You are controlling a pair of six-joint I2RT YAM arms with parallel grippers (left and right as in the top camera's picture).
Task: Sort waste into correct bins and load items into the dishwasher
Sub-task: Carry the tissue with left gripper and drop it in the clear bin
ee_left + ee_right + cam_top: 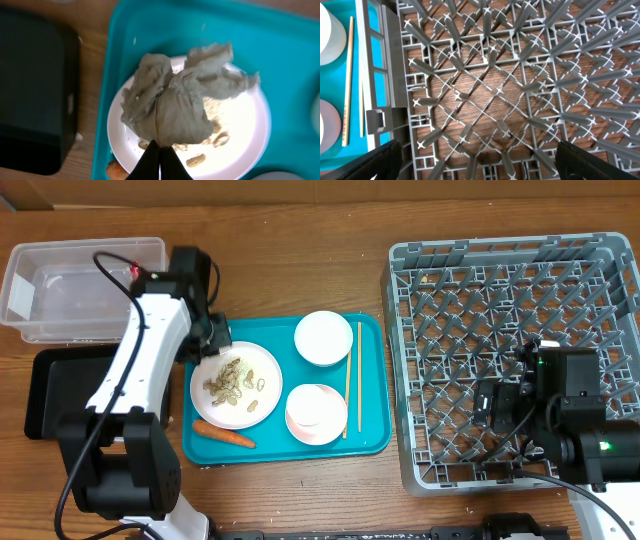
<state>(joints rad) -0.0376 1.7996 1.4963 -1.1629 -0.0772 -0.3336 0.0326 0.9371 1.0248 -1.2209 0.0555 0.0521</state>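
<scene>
Pinches the crumpled greyish tissue [175, 100] tight in the left hand [159, 150], over the white round plate [242, 130] of tan peanut shells [197, 160] on the teal serving tray [135, 30]. Calls for a carry leftward, by the layout: shallow black rectangular tray [60, 380] just beside the teal one, clear plastic tub [85, 248] beyond, both on the left arm's side. Has the right hand [495, 405] spread wide and empty above the grey plastic dish rack [470, 290], well apart.

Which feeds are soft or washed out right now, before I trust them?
Left wrist: the crumpled tissue sits close to the lens and reads soft; the white plate under it is blown out. Right wrist: the dish rack is crisp, the right gripper's fingers dark blurs. Overhead: even, sharp, bowls featureless white.
</scene>
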